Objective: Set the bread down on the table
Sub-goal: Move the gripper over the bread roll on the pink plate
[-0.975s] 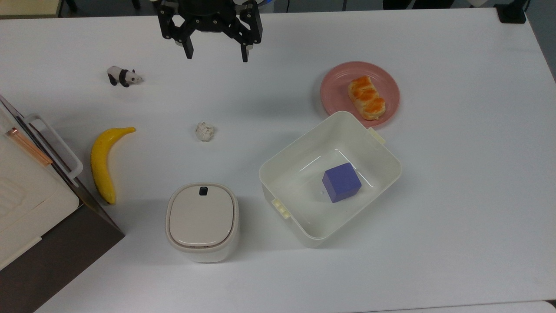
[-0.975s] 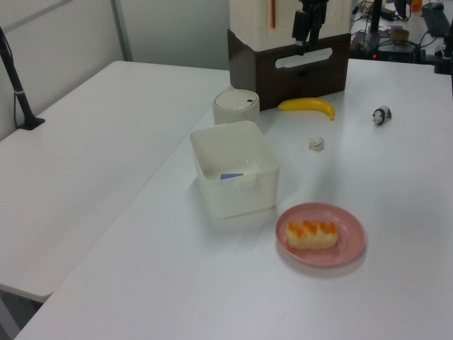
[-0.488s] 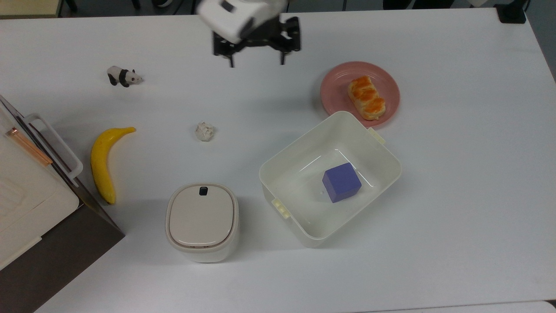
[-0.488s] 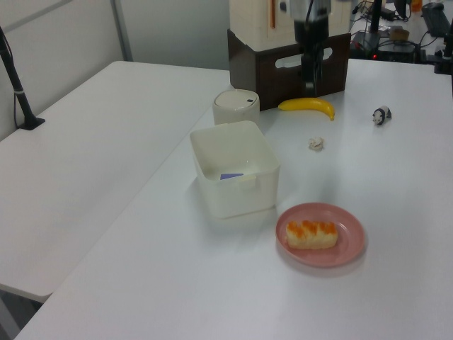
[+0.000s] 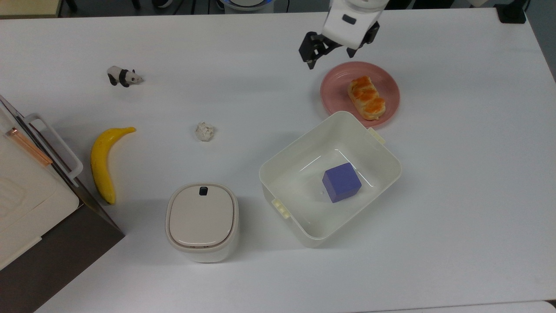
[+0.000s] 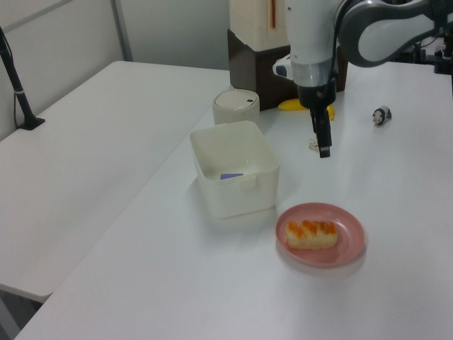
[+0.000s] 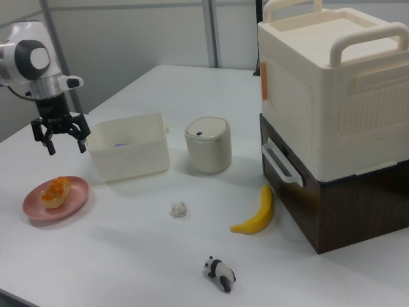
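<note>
Top view: bread [image 5: 366,98] lying on pink plate [image 5: 333,89], plate touching far corner of cream tub [image 5: 278,165] with a blue cube [image 5: 341,182] inside. Tool [image 5: 331,58] held above the worktop [image 5: 456,195] just beside the plate's upper-left rim in the top view, fingers spread wide, gripping nothing. Further toward the top view's left: paper ball [image 5: 204,131], banana [image 5: 103,163], panda figure [image 5: 123,76], lidded bin [image 5: 201,221], and a stacked box [image 5: 26,204] at the edge. Left view: bread [image 6: 311,234] on plate [image 6: 350,248] near the front, tub [image 6: 237,188] just behind and to the left view's left. Tool [image 6: 323,145] hanging above the worktop [image 6: 141,248] beyond the plate, seen edge-on, so finger gap not readable here; banana [image 6: 290,105] partly hidden behind the arm, panda [image 6: 381,115] well to the left view's right. Right view: bread [image 7: 55,191] on plate [image 7: 70,203] at the right view's left, tool [image 7: 62,148] hovering above and slightly behind it, fingers wide apart and empty. Tub [image 7: 131,160] and bin [image 7: 208,144] toward the middle, ball [image 7: 179,209], banana [image 7: 257,212] and panda [image 7: 220,273] on the worktop [image 7: 128,268] nearer the front, box [image 7: 329,109] at the right view's right.
</note>
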You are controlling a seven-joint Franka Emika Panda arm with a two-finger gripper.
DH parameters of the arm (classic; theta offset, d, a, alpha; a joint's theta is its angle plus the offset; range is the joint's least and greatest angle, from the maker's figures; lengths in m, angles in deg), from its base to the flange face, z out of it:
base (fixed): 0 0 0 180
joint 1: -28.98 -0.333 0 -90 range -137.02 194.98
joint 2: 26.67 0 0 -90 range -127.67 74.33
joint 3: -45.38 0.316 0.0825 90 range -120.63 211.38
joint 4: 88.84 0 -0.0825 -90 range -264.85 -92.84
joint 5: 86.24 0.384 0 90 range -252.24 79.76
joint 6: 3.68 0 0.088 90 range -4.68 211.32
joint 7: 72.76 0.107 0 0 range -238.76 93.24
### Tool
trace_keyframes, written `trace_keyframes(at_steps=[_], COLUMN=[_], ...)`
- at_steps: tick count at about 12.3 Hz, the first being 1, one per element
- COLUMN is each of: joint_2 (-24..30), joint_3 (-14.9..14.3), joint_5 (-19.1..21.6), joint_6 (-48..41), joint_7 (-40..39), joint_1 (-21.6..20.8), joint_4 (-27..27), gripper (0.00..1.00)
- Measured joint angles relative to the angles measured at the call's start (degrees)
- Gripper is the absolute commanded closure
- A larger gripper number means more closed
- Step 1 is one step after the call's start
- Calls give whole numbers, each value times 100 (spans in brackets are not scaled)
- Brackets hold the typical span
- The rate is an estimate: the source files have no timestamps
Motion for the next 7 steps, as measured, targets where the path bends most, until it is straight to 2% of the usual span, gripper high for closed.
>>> trace_keyframes(at_steps=[2, 4, 7], joint_2=[-26, -205, -782], joint_3=[0, 0, 1], joint_5=[-92, -434, -1022], joint_6=[275, 666, 1279], joint_7=[261, 857, 1874], joint_1=[-242, -540, -924], joint_4=[-168, -399, -552], gripper=[0, 0, 0])
